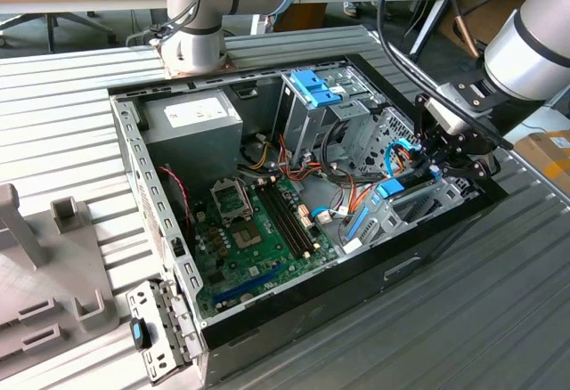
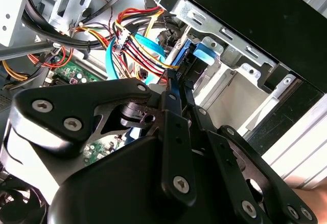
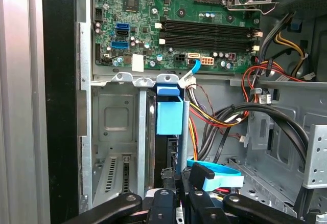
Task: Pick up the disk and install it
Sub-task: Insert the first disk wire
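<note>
The disk [image 1: 411, 182] stands on edge in the metal bay at the exterior view's right side of the open computer case [image 1: 267, 314], its blue tab [image 1: 390, 188] pointing toward the motherboard. My gripper [image 1: 434, 169] is at the disk's outer end, jaws closed across its thin black body. In the first wrist view the black disk [image 3: 171, 152] with its blue tab [image 3: 168, 114] sits in a slot between grey bay walls, and the gripper [image 3: 179, 179] clamps it from below. In the second wrist view the gripper [image 2: 172, 87] meets at the blue rail [image 2: 185, 55].
Red, yellow and black cable bundles [image 3: 225, 114] and a thin blue cable [image 3: 217, 175] hang close beside the bay. A tall grey cage with a blue latch [image 1: 316, 87] stands behind. The motherboard [image 1: 258, 230] and power supply [image 1: 191, 118] occupy the case. A grey fixture [image 1: 44, 256] lies outside.
</note>
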Controlling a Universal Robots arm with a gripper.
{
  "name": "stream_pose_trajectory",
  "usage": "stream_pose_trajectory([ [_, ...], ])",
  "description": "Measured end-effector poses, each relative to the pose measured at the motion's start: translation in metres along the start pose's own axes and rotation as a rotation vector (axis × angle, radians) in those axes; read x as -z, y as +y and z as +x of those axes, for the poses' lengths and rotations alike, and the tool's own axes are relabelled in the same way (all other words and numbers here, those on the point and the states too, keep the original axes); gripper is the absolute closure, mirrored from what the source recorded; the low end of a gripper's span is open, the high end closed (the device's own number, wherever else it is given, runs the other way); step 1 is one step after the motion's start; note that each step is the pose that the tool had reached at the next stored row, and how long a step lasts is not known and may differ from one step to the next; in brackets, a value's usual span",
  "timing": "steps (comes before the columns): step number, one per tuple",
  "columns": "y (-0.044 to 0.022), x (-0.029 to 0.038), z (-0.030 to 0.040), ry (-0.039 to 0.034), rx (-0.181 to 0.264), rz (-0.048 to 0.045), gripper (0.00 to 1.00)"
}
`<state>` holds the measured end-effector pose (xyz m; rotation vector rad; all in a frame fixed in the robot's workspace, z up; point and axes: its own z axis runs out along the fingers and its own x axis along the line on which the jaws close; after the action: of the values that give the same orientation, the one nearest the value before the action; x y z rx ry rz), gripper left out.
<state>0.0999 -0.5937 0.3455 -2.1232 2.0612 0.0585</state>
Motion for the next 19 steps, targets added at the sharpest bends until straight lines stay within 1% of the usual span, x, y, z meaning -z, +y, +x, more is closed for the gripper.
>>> stream_pose_trajectory([
  [3, -0.0002, 0.0024, -0.0004, 0.0003, 0.000, 0.0000, 0.84],
  [8, -0.0002, 0.0028, 0.0005, 0.0004, 0.000, 0.0000, 0.84],
  [10, 0.0003, -0.0012, 0.0013, -0.0008, 0.000, 0.0004, 0.84],
  [19, 0.0015, -0.0008, 0.0011, 0.0001, -0.013, 0.0024, 0.84],
])
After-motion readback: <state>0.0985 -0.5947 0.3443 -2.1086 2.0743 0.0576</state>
